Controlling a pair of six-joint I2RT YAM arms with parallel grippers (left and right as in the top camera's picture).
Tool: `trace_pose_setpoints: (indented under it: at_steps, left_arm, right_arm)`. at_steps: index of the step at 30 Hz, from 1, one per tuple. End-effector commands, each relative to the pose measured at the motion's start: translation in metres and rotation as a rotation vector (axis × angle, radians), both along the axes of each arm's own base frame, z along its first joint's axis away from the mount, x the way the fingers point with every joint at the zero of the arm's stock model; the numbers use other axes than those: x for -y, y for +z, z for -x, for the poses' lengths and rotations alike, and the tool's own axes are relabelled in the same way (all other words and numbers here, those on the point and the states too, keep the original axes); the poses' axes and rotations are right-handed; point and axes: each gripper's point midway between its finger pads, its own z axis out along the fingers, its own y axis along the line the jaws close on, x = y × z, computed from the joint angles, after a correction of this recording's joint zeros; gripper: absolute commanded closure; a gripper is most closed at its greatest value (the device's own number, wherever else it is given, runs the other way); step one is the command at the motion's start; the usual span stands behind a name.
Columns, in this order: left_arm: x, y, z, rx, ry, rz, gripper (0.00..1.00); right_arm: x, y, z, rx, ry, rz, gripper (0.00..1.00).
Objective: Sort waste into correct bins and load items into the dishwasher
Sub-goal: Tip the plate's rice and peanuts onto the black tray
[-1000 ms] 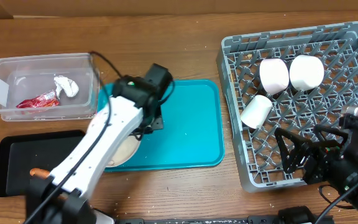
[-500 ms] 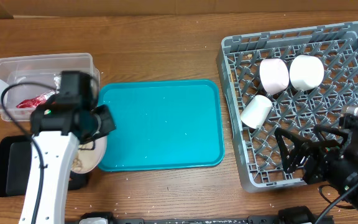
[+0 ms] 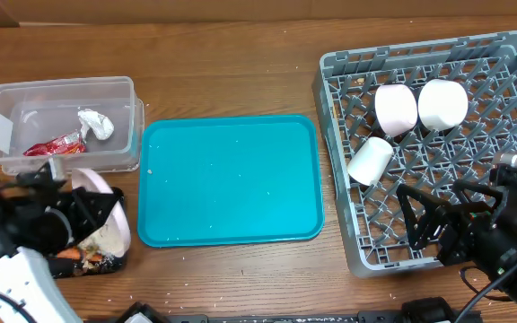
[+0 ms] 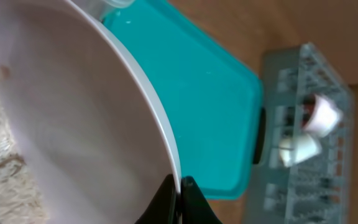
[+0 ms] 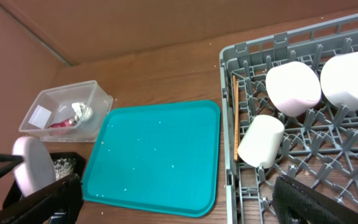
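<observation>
Wooden table [image 3: 240, 81], scrap-dumping step: left fingers [image 4: 168, 204] pinch the plate [image 4: 73, 124] rim, tipping it over the black tray [image 3: 118, 261]; right fingers [image 3: 420, 229] spread, idle. Next: carry it to the rack [image 3: 510, 54].

Robot test bench, wooden table [image 3: 240, 81]

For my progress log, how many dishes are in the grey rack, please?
3 in the rack: left bowl beside right bowl, cup front-left of them; none seem hidden.
</observation>
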Motion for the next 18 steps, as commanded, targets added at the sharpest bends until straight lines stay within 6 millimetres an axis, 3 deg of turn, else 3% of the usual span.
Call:
trace_pose_setpoints:
  at_steps: [1,10,18]
  left_arm:
    - [0.01,0.043,-0.003,0.349,-0.115,0.011,0.96]
    - [-0.018,0.063,0.015,0.475,0.052,0.005,0.96]
    - [-0.016,0.071,0.013,0.541,0.043,0.001,0.96]
  right_arm:
    - [0.0,0.001,-0.001,0.006,0.001,0.0,0.0]
    - [0.0,0.001,-0.001,0.006,0.0,0.0,0.0]
    - [0.0,0.001,-0.001,0.006,0.001,0.0,0.0]
